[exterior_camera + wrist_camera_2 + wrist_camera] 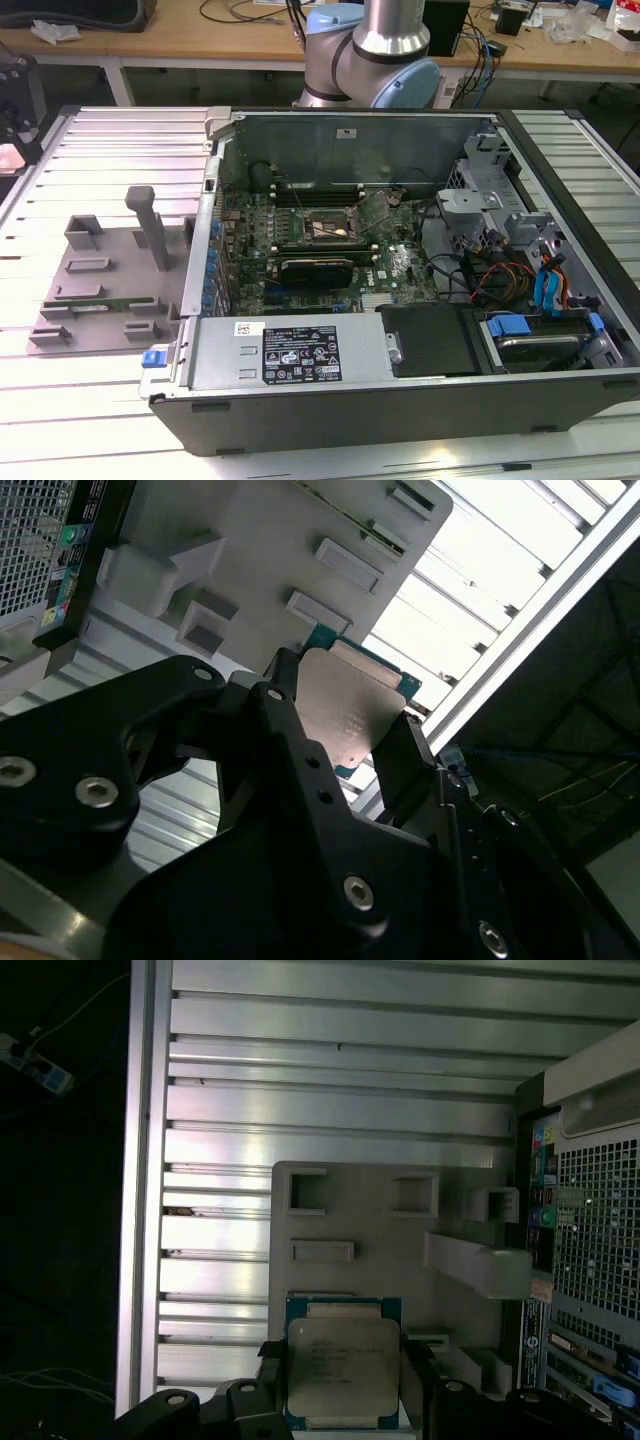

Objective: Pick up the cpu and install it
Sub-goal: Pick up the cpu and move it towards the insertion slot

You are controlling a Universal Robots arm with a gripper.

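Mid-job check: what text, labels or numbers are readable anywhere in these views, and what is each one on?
No text is clear enough to quote.
cpu, gripped by the end effector: faint lines of print on its lid, too blurred to read.
Black label on the power supply: white print and symbols, too small to read.
White sticker beside that label: too small to read.

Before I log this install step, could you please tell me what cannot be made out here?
Second wrist view: cpu lower part hidden behind the hand.
First wrist view: its sides covered by the fingers.
Exterior view: socket contacts too small; arm cut off above.
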